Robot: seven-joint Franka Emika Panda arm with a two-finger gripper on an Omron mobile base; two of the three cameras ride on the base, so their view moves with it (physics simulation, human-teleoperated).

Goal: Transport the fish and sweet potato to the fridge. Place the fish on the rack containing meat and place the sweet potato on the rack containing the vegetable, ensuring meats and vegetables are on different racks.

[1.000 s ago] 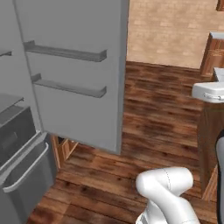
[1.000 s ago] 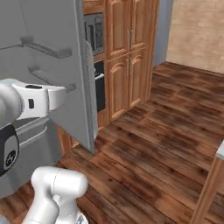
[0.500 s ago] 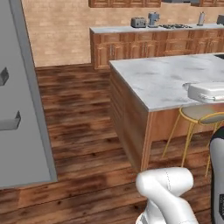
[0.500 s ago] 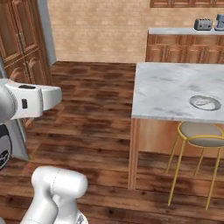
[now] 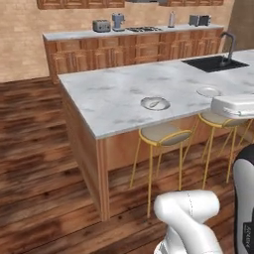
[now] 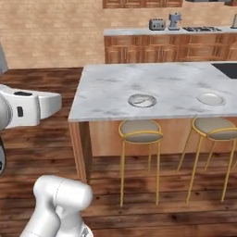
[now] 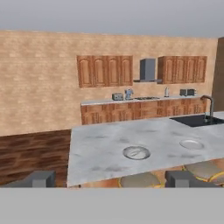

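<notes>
A marble-topped island (image 5: 114,94) (image 6: 115,88) (image 7: 100,151) stands ahead of me. On it sits a shallow grey plate (image 5: 155,103) (image 6: 142,100) (image 7: 136,152) with a thin pale sliver inside, too small to tell whether it is the fish. A second, paler plate (image 5: 208,91) (image 6: 210,98) (image 7: 191,144) lies to its right and looks bare. My gripper (image 7: 109,180) is open, well short of the island, its dark fingertips (image 7: 40,178) far apart with nothing between them. The fridge, its racks and the sweet potato are out of view.
Two yellow-legged stools (image 5: 161,135) (image 6: 139,132) stand under the island's near edge. A sink with a faucet (image 5: 218,62) is set in the island's far right. The back counter (image 5: 129,34) carries a toaster and other appliances. Wood floor (image 5: 34,149) stretches to the left.
The whole picture has swung from the open fridge door across the floor to the island, so the base has turned. The gripper stays open.
</notes>
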